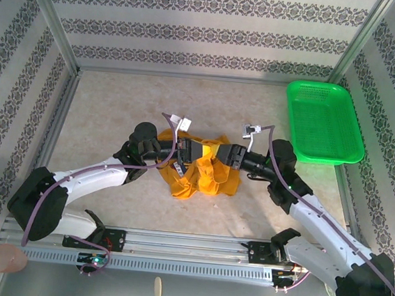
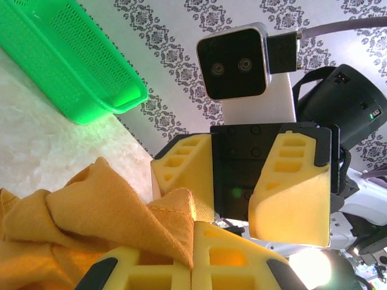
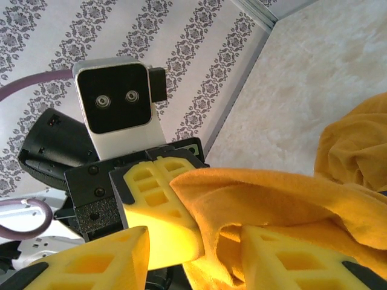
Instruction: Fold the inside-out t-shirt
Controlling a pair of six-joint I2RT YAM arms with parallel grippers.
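The left gripper [image 2: 192, 241] is clamped shut on a fold of the mustard-orange, inside-out cotton t-shirt [image 1: 205, 177] (crumpled on the beige table [image 1: 117, 112], between and beneath both sets of jaws), while the right gripper [image 3: 193, 241] stands partly open, cloth lying unpinched in its gap.

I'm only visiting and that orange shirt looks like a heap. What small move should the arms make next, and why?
Probably close the right jaws. They stand open with a fold of the t-shirt lying between them, while the left jaws are shut on cloth just opposite. With both gripping, the arms could spread the bunched shirt.
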